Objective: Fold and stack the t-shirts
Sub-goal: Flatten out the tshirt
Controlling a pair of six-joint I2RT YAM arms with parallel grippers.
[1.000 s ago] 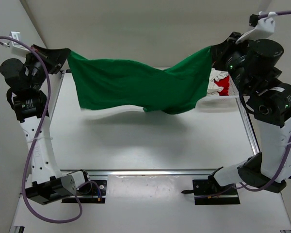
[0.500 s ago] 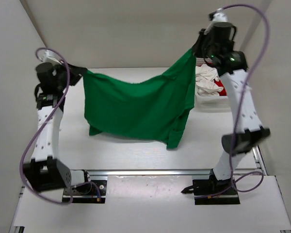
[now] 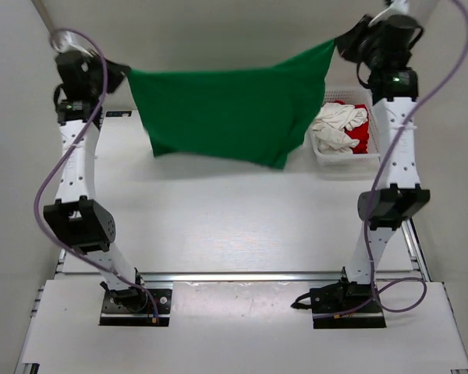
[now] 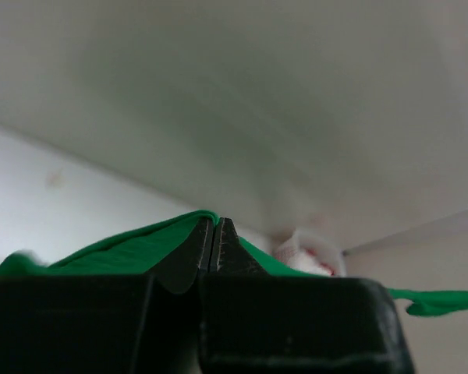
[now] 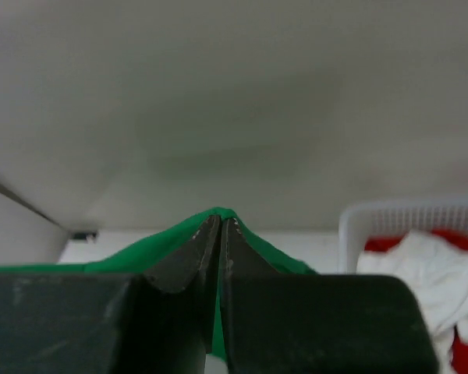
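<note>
Two upper corners of green t-shirt [image 3: 226, 109] pinched tight in left gripper [image 3: 122, 72] and right gripper [image 3: 342, 43] | shirt hangs spread above table [image 3: 218, 226] | red t-shirt [image 3: 363, 142] mostly hidden under white t-shirt [image 3: 335, 125] in basket [image 3: 343, 162].

Green shirt [image 3: 226, 113] rose toward the top of the frame, spread flatter, left arm [image 3: 76, 167] and right arm [image 3: 398, 148] stretched upright, basket [image 3: 345, 160] at right came into full view

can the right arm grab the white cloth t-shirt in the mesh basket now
Probably not yet: the right gripper is shut on the bright green cloth t-shirt; nothing covers the white cloth t-shirt.
</note>
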